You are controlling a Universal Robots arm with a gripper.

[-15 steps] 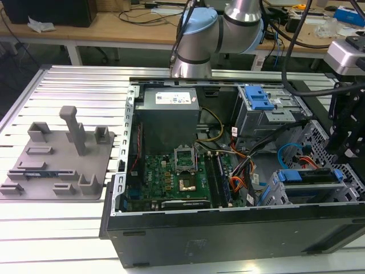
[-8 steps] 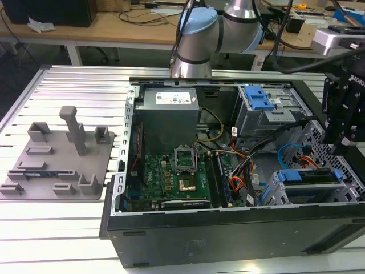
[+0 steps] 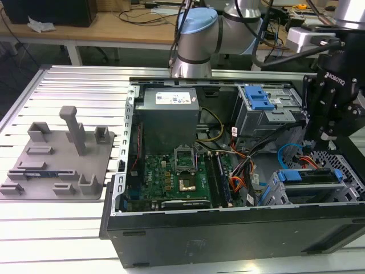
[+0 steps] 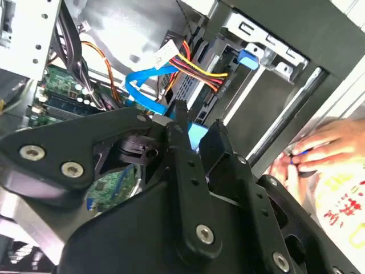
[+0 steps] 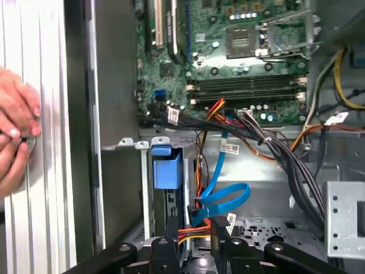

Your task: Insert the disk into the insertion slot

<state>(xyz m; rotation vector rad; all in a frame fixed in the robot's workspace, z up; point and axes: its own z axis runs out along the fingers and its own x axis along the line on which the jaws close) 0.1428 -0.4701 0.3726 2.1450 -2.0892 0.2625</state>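
Note:
The disk (image 3: 311,177) lies in the insertion slot (image 3: 348,191), the grey perforated cage at the open computer case's corner on the exterior view's right. Its blue carrier runs along the top edge. In the first wrist view the disk (image 5: 167,168) is edge-on, its blue end tab beside the case wall; the same tab (image 4: 249,57) shows in the second wrist view. My gripper (image 3: 328,134) hangs just above the cage. Its black fingers (image 5: 171,240) stand apart, open, with only cables and the cage between them, and they touch nothing.
A person's hand (image 5: 14,137) rests on the ribbed table just outside the case wall. Blue data cables (image 5: 219,194) and red-yellow power wires (image 4: 199,71) cross beside the cage. A second bay with a ridged blue latch (image 3: 259,100) stands behind. A grey fixture plate (image 3: 57,160) is at the exterior view's left.

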